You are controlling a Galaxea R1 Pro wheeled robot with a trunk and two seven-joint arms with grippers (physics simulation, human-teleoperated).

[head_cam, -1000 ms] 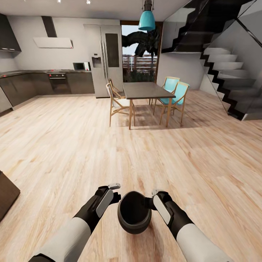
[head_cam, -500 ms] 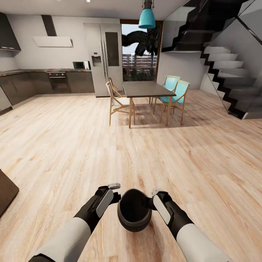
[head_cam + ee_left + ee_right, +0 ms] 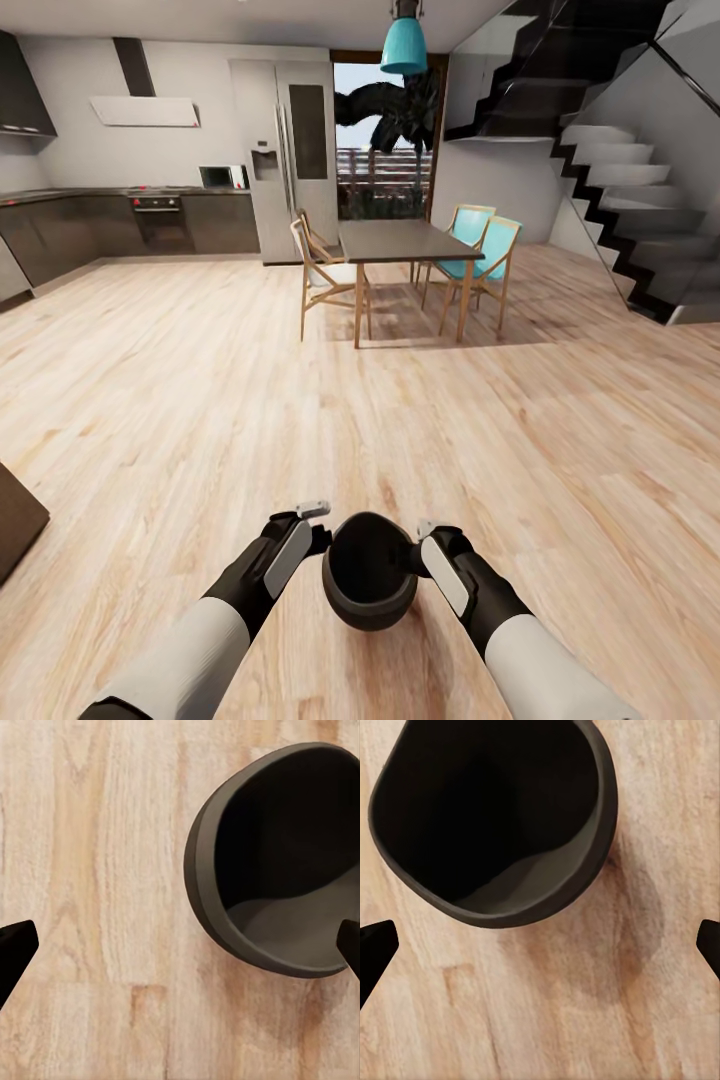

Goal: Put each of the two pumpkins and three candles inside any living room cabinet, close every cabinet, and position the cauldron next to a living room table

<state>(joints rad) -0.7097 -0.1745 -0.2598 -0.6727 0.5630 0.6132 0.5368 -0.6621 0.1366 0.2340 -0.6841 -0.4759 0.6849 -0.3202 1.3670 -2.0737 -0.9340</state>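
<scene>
The black cauldron sits low and near, between both arms over the wooden floor. Left end effector spread wide beside its rim; right end effector against the other side, fingertips well apart. Dining table far ahead.

cauldron sits between left claw and right claw; dining table far ahead of cauldron, fridge behind table.
</scene>
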